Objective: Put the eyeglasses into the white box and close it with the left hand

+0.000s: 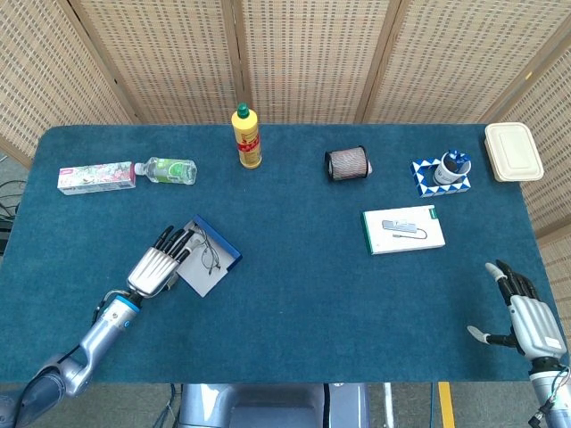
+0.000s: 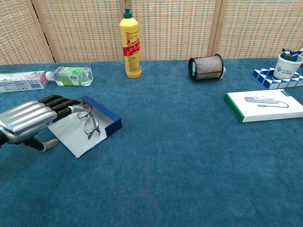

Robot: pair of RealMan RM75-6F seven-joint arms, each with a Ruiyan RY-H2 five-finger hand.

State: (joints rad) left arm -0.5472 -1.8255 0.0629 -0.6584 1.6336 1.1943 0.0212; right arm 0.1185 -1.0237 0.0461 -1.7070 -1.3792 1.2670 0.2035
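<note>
Woven cane screens behind; a dark blue carpeted table (image 1: 294, 267) fills both views. Far left: a flat pink-and-white printed carton (image 1: 95, 176) lying on its side, touching end to end with a clear plastic bottle with green label (image 1: 167, 169), also on its side. Near left: the left hand (image 1: 157, 266), silver back up, dark fingers (image 2: 60, 101) stretched flat and slightly apart, tips at the left edge of the open white box with blue outer walls (image 1: 211, 267); it grasps nothing. Cannot tell whether the fingertips touch the box rim. The thin wire-framed eyeglasses (image 2: 88, 121) already lie inside the box, on its pale floor, just right of the fingertips; the box is not yet closed. Far centre: a yellow squeeze bottle with green cap and red label (image 1: 246, 136), upright. Right of it, a dark mesh cylindrical cup (image 1: 347, 163) tipped on its side. Mid right: a flat white carton with green edge (image 1: 403, 229), a grey device pictured on top. Far right: a white paper cup (image 1: 452, 167) upright on a blue-and-white patterned tray (image 1: 426, 180); beyond it a cream lidded food container (image 1: 513, 152) at the table's edge. Near right corner: the right hand (image 1: 520, 316), fingers spread, thumb out, empty, well apart from everything.
</note>
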